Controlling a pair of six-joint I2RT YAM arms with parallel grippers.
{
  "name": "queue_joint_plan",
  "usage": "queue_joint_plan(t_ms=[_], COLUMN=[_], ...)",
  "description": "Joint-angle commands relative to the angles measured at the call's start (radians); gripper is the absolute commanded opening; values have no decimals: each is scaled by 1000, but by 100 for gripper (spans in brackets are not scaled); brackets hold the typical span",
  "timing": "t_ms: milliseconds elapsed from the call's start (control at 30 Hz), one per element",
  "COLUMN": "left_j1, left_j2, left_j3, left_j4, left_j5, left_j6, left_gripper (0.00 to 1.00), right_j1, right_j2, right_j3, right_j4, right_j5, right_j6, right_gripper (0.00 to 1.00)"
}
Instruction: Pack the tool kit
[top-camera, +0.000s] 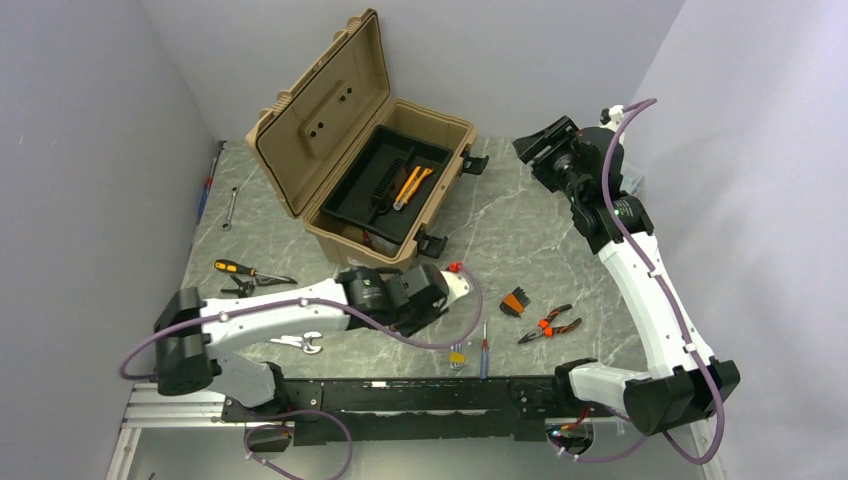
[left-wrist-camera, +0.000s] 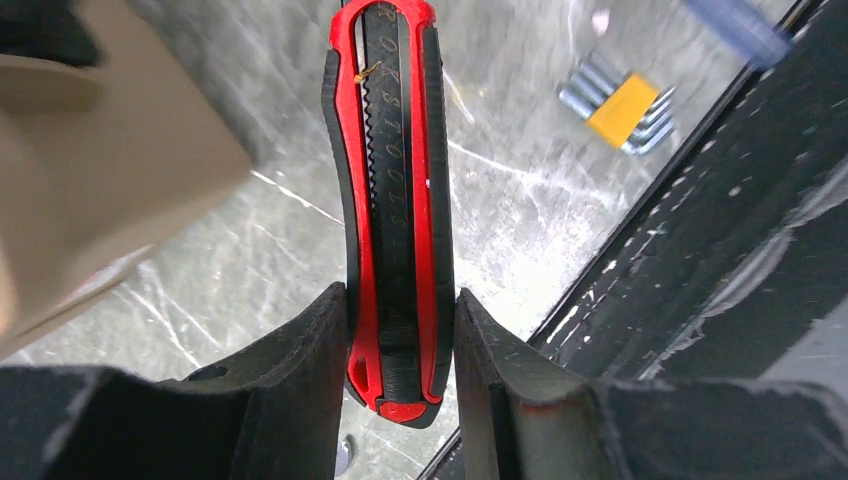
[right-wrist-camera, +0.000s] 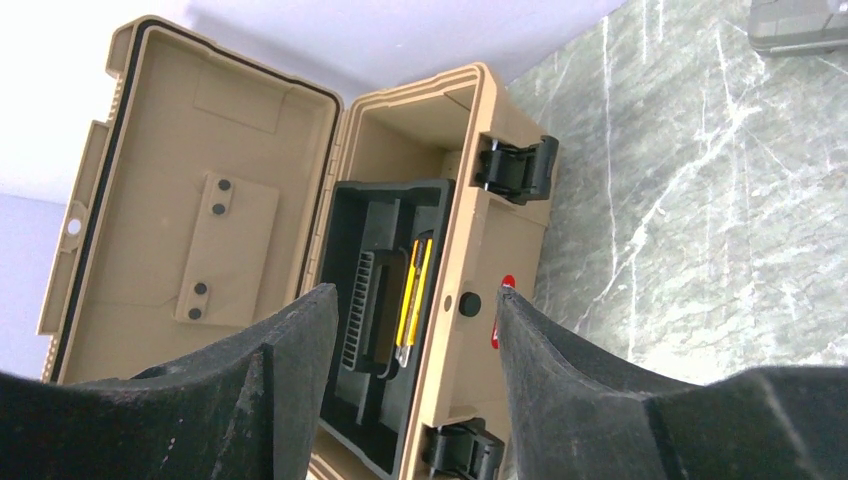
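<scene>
The tool kit's tan toolbox (top-camera: 345, 238) stands open at the back of the table, lid (top-camera: 325, 110) leaning back. A yellow utility knife (top-camera: 412, 185) lies in its black insert tray (top-camera: 372, 205). My left gripper (top-camera: 438, 300) hangs just in front of the box, low over the table. In its wrist view it (left-wrist-camera: 400, 295) is shut on a red-and-black utility knife (left-wrist-camera: 395, 160), which points away from the fingers. My right gripper (top-camera: 540, 148) is open and holds nothing. It (right-wrist-camera: 415, 292) hovers to the right of the toolbox (right-wrist-camera: 480, 250) and looks down at the tray (right-wrist-camera: 345, 300).
Loose tools lie on the marble top: red pliers (top-camera: 548, 325), a black-orange bit holder (top-camera: 513, 302), a screwdriver (top-camera: 484, 355), yellow hex keys (top-camera: 458, 355), an adjustable wrench (top-camera: 300, 343), an orange-handled tool (top-camera: 240, 268) and a spanner (top-camera: 229, 208). A clear organiser case (right-wrist-camera: 795, 25) sits at the far right.
</scene>
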Motion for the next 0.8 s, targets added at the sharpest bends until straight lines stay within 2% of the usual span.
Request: queue_joint_plan(t_ms=[0, 133, 233, 367, 500, 767], left_j1=[46, 178, 301, 414, 516, 646], left_j2=[-115, -178, -182, -156, -70, 131], left_j3=[114, 186, 258, 345, 445, 569], left_j4=[-75, -94, -119, -96, -55, 30], left_j5=[25, 55, 25, -33, -96, -88], left_j6=[6, 5, -6, 17, 37, 142], left_gripper=[0, 0, 0, 0, 0, 0], right_j1=[-18, -27, -27, -27, -28, -29], right_j2=[-31, -42, -51, -60, -55, -83], right_j3=[35, 35, 37, 26, 33, 36], right_j4=[2, 0, -7, -5, -11, -52], right_j5=[-31, -32, -37, -53, -77, -83], right_j6=[-4, -11, -28, -35, -39, -73], right_gripper=[61, 61, 61, 61, 60, 61])
